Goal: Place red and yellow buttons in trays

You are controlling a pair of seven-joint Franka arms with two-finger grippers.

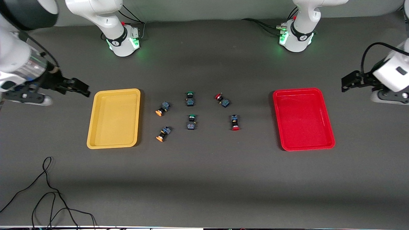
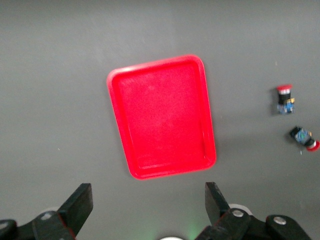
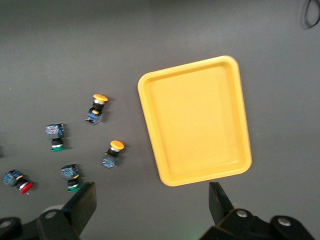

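Nothing placed yet. Red buttons and yellow buttons lie on the desk between the yellow tray at 9 o'clock and the red tray at 3. Left gripper and right gripper both wait outside the trays, fingers spread, empty. Buttons look light, rigid and roll-prone; pinch the square body, not the cap.

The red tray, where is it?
The red tray lies on the table toward the left arm's end, beside the two red buttons, with the open left gripper over the table beside it.
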